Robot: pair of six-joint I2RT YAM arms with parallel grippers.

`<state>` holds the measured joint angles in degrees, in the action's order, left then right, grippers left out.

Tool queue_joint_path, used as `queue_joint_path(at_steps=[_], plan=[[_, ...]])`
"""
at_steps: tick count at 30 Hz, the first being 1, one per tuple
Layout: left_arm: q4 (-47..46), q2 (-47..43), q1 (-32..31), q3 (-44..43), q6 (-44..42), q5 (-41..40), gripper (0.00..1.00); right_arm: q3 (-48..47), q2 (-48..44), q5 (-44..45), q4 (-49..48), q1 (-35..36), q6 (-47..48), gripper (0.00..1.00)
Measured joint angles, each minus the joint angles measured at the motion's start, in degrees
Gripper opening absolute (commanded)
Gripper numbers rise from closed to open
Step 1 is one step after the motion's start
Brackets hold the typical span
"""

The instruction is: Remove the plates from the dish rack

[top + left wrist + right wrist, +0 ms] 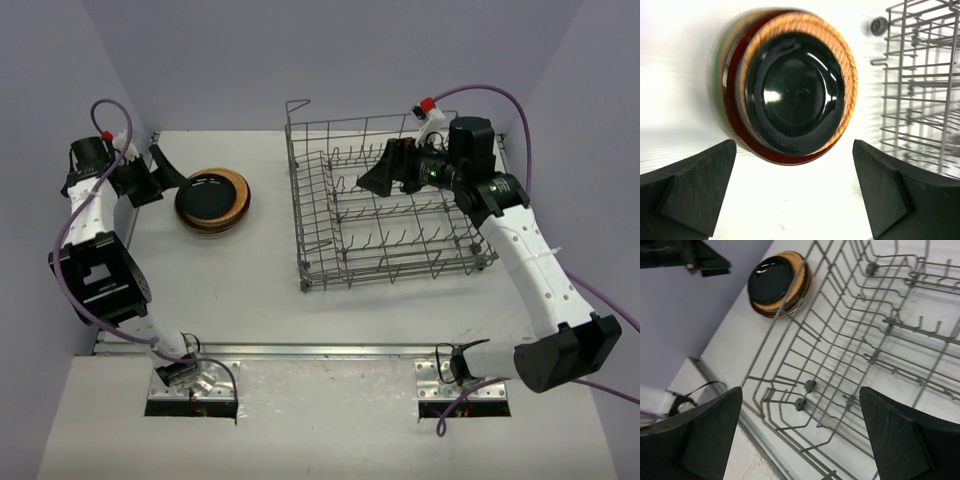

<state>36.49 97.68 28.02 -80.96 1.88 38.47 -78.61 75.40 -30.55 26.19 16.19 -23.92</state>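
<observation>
Stack of small round plates (212, 200), glossy dark brown on top, orange-tan ribbed rim under it, red-brown rim lower down, lying flat on the white desk (250, 300) toward its far left corner, apart from the large grey wire dish rack (395, 240) on the far right part. Left tool (158, 178) released, black fingers spread wide just left of the stack with nothing between them, near the desk's left edge. Right tool (378, 172) likewise released, fingers wide apart, hovering over the rack's upright tines and grasping nothing.
</observation>
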Motion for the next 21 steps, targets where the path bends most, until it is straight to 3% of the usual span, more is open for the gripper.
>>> queue_joint_path(at_steps=[3,10,14,21], plan=[[0.1,-7.9,-2.1,0.0,-3.8,-4.9,1.0,0.5,-0.5,6.8,0.2,-0.3,1.6,0.99],[-0.2,-24.7,-18.8,0.3,-12.0,-14.2,1.0,5.4,-4.8,26.4,1.0,-1.6,8.8,0.99],[-0.2,-27.1,-24.2,1.5,-13.0,-16.5,1.0,10.3,-8.6,33.5,2.6,-3.0,12.8,0.99],[-0.7,-25.5,-24.2,2.6,-12.4,-16.6,1.0,12.6,-10.5,34.8,5.1,-9.0,13.6,0.99]])
